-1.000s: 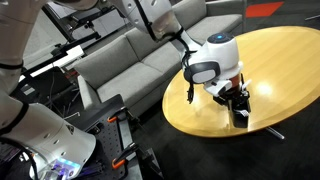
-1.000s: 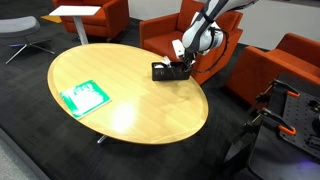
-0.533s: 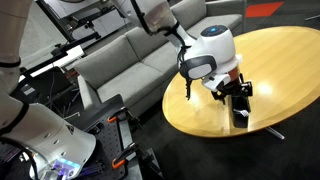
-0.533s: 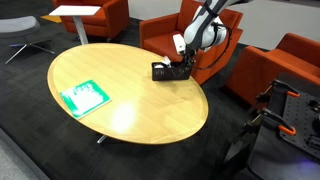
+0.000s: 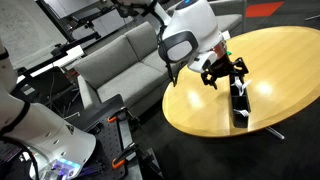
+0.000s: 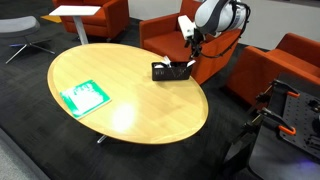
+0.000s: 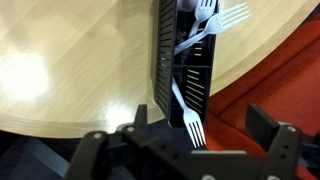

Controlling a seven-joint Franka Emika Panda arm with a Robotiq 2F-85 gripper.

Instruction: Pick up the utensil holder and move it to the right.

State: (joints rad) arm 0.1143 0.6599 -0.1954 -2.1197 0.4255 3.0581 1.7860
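Note:
The utensil holder point(image 7: 181, 62) is a low black slatted box with white plastic forks point(image 7: 200, 25) in it. It rests on the oval wooden table point(image 6: 130, 100) close to the rim, seen in both exterior views point(image 5: 240, 101) point(image 6: 170, 70). My gripper point(image 7: 185, 140) hangs above it, open, with nothing between its fingers point(image 7: 276, 135). In both exterior views the gripper point(image 5: 225, 75) point(image 6: 191, 48) stands clear over the holder, not touching it.
A green-and-white card point(image 6: 83, 97) lies on the table's far side from the holder. Orange armchairs point(image 6: 280, 65) stand close round the table. A grey sofa point(image 5: 120, 60) sits beside the table in an exterior view. Dark grey carpet point(image 7: 265, 85) shows past the table rim.
The jaws have opened and let go of the utensil holder. The gripper has risen off it, and the holder stays on the table.

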